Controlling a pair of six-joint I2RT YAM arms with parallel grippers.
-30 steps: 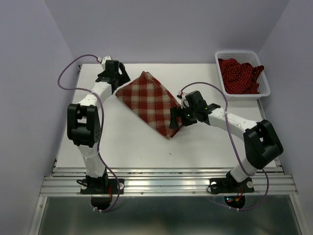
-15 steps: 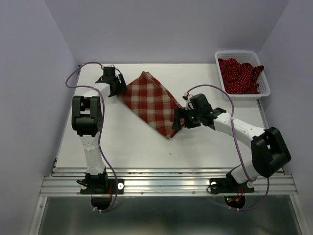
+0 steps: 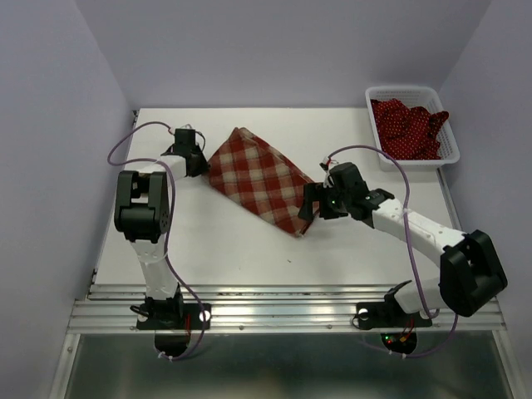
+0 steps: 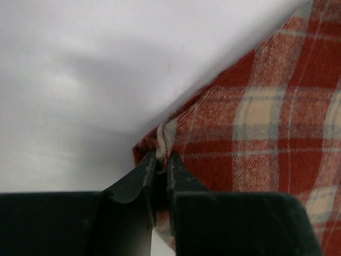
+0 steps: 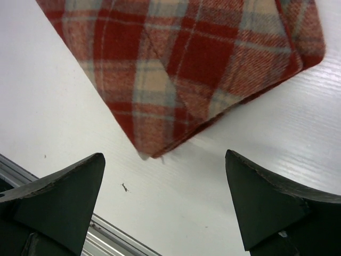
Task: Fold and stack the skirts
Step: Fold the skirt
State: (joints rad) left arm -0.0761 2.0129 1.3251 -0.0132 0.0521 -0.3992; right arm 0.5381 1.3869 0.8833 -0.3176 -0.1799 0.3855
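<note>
Desk: white flat desk point(image 3: 249, 249), purple walls round it, metal rail point(image 3: 283, 312) along near edge w/ both arm bases on it.
Plaid skirt: red-and-cream plaid cloth skirt point(image 3: 258, 179), lying flat on the desk, centre-left, set diagonally from far left to near right. Looks folded, since layered edges show at its near-right corner in the right wrist view point(image 5: 192, 74).
Basket: white plastic mesh basket point(image 3: 401, 90), far right corner of the desk, well apart from the plaid skirt.
Dotted skirts: dark red cloth w/ tiny white dots point(image 3: 407, 129), bunched inside the basket, part of it draped over the right rim. How many pcs, can't tell.
L arm: white-and-black arm point(image 3: 145, 208), reaching along the desk's left side to the plaid skirt's far-left corner.
R arm: same build point(image 3: 416, 229), stretched low across the desk from the right twd the plaid skirt's near-right corner.
L pincer: point(image 3: 202, 164) pressed together, pinching the plaid skirt's corner; in the wrist view point(image 4: 161, 160) the cream hem edge sits between the two black tips.
R pincer: point(image 3: 309, 204) spread wide, over the plaid skirt's near-right corner; wrist view point(image 5: 164, 156) shows that corner between the tips, nothing gripped.
</note>
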